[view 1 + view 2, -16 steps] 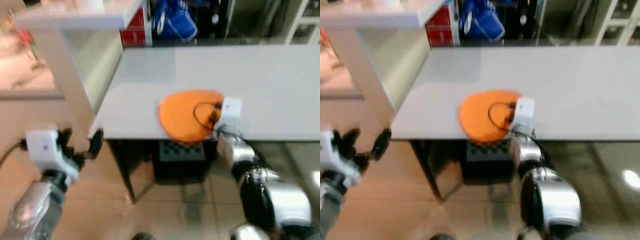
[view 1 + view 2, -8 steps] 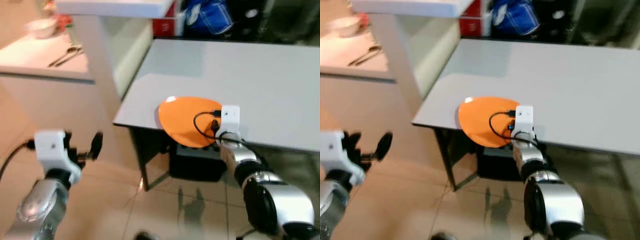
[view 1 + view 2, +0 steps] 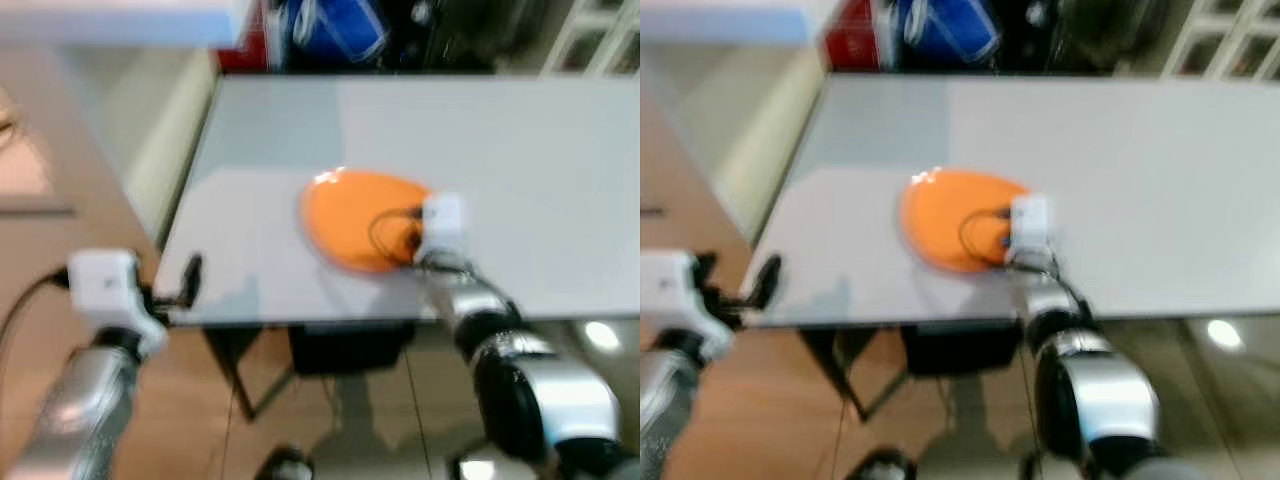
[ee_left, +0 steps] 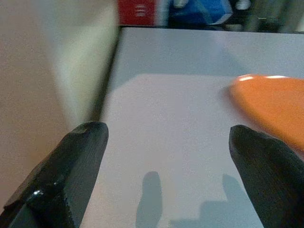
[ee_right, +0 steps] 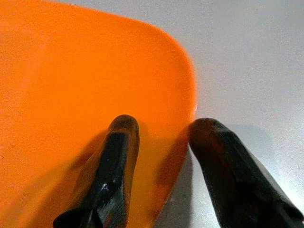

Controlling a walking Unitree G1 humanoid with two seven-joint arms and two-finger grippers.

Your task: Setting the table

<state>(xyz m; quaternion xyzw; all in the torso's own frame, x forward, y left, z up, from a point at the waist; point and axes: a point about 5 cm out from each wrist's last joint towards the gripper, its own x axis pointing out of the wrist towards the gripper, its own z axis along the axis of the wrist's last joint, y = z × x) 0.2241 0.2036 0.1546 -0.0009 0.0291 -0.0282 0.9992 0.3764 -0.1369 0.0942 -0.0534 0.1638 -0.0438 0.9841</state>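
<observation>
**Orange plate held above the grey tabletop, right pincer at its rim**

Grey and matte, the tabletop [image 3: 560, 170] spans most of the head views, with tan floor [image 3: 40, 260] to the robot's left and dark clutter, a blue bag [image 3: 335, 25] and a red box [image 3: 855, 40] beyond its far edge. An orange plate [image 3: 355, 215] is held up over the tabletop near the front edge, towards the left end. The right pincer [image 5: 159, 130] reaches in from the plate's right side: one black finger lies over the plate's inner surface, the other sits outside against the rim, so the rim is between them; the fingers stand slightly apart, holding the plate by the rim. The left pincer [image 4: 166, 137] hovers at the tabletop's front left corner with its fingers [image 4: 71, 166] spread wide, nothing between them, well apart from the plate. Head views are blurred.
</observation>
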